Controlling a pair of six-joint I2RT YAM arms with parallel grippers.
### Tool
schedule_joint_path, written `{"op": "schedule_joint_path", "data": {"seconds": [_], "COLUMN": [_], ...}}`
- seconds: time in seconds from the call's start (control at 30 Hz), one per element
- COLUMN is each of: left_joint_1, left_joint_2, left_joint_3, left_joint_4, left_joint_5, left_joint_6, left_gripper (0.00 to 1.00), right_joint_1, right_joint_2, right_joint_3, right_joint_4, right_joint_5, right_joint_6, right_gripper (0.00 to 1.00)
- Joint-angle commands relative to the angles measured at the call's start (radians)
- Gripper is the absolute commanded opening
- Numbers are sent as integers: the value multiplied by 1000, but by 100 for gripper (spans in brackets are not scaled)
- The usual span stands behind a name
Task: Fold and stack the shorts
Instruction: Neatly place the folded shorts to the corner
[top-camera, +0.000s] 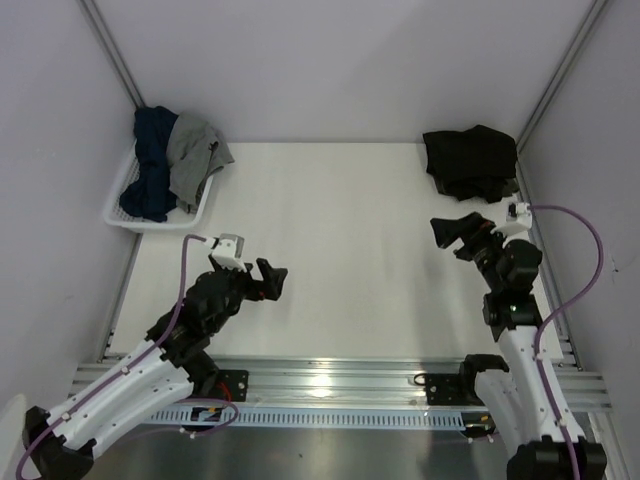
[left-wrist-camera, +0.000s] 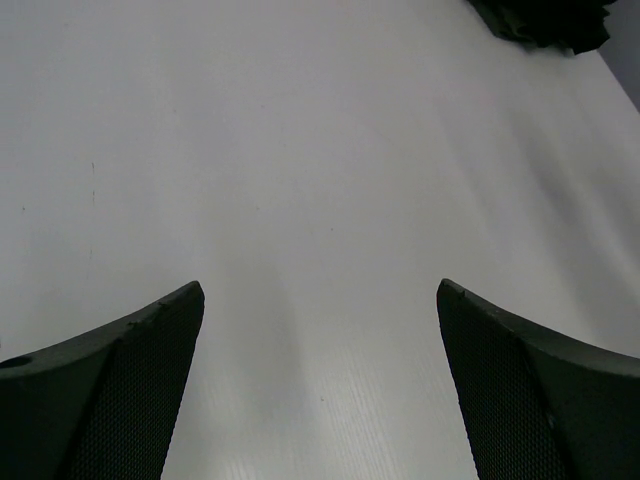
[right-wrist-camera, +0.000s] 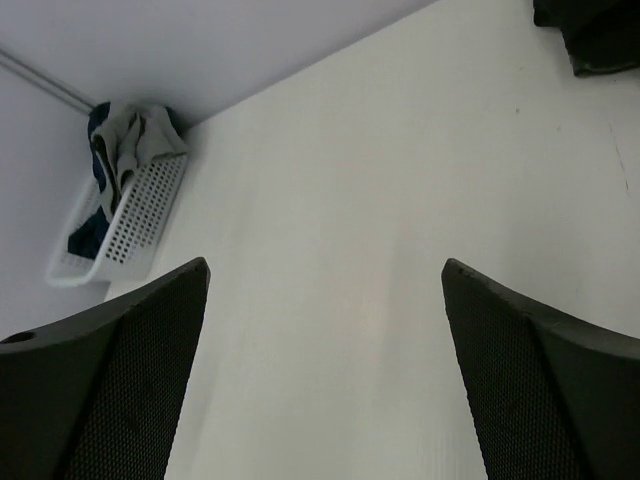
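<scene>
Left gripper and right gripper, both spread wide and empty.
Over the table, the left one hovers at 7 o'clock and the right at 3 o'clock, neither touching cloth. Black shorts lie heaped in the 1 o'clock corner, just beyond the right gripper. Olive shorts drape over the basket at 10 o'clock, beside a blue cloth, well apart from the left gripper.
</scene>
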Motion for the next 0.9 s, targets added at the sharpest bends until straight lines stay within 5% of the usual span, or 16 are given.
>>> {"op": "schedule_joint_path", "data": {"seconds": [0.0, 0.57, 0.87], "left_joint_1": [-3, -3, -3], "left_joint_2": [-97, -296, -259], "left_joint_3": [-44, -166, -161], "left_joint_4": [11, -20, -15], "left_joint_5": [-52, -72, -75], "left_joint_6": [17, 11, 5], "left_gripper": [99, 99, 99], "right_joint_1": [87, 156, 151], "right_joint_2": [-144, -485, -488], "right_joint_3": [-96, -311, -327], "right_joint_4": [-67, -260, -257], "right_joint_5": [138, 281, 284], "right_joint_6": [-112, -111, -97], "right_gripper": [100, 99, 100]}}
